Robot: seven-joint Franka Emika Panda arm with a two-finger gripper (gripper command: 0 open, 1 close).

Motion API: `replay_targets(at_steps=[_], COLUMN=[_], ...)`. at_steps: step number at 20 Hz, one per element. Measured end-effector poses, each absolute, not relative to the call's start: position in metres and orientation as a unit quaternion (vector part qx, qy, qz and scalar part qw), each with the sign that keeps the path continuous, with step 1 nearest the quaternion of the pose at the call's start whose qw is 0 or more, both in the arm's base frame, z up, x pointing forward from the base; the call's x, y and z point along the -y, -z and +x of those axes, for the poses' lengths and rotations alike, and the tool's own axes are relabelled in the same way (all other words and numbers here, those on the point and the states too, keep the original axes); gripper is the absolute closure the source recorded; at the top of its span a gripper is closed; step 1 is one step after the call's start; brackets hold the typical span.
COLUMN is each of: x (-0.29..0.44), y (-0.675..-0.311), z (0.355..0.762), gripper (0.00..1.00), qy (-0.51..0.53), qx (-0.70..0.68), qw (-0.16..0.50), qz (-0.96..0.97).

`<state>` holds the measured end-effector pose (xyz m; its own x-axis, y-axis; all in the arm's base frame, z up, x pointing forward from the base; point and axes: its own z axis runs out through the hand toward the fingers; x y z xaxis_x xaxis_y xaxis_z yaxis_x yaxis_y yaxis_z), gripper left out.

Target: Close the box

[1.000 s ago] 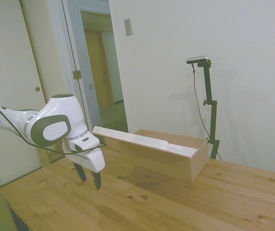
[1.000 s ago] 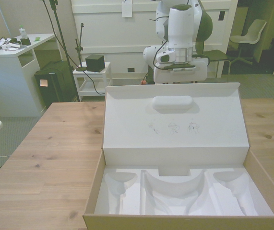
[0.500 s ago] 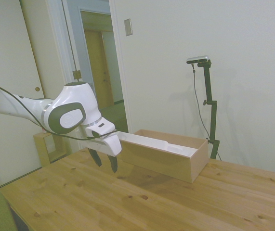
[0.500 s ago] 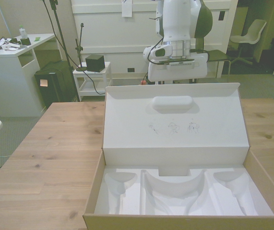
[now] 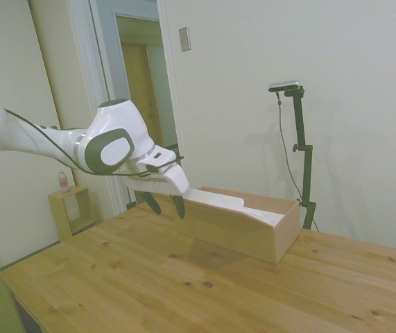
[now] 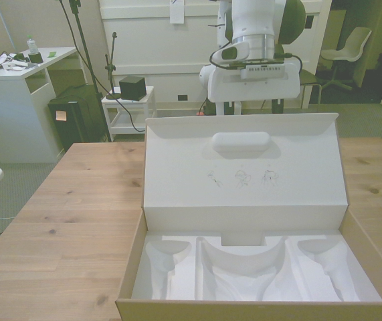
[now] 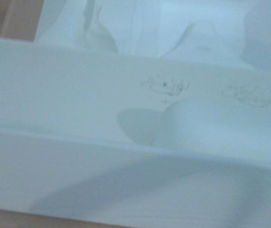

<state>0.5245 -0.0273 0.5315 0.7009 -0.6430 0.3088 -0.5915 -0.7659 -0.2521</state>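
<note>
I've got the gripper (image 5: 167, 206), fingers wide apart and empty, just behind the box (image 5: 253, 232)'s open lid (image 6: 244, 167), whose free edge runs crosswise to my reach.

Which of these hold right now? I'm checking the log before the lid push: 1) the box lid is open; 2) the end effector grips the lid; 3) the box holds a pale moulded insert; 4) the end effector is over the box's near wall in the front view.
1) True: the lid of the box stands open.
2) False: the end effector hangs at the lid's far edge with fingers apart, gripping nothing.
3) True: the insert is pale and moulded.
4) False: it is behind the lid's top edge.
</note>
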Motion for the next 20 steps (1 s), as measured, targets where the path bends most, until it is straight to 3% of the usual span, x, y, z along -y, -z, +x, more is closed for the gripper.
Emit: replay_targets(at_steps=[8,16,20], x=[0.054,0.051,0.044], y=[-0.600,-0.620,-0.614], z=[0.594,0.653,0.668], gripper=[0.00,0.00,0.00], qy=[0.185,0.171,0.164], qx=[-0.340,-0.335,-0.330], qw=[0.082,0.089,0.088], qz=[-0.918,-0.922,-0.926])
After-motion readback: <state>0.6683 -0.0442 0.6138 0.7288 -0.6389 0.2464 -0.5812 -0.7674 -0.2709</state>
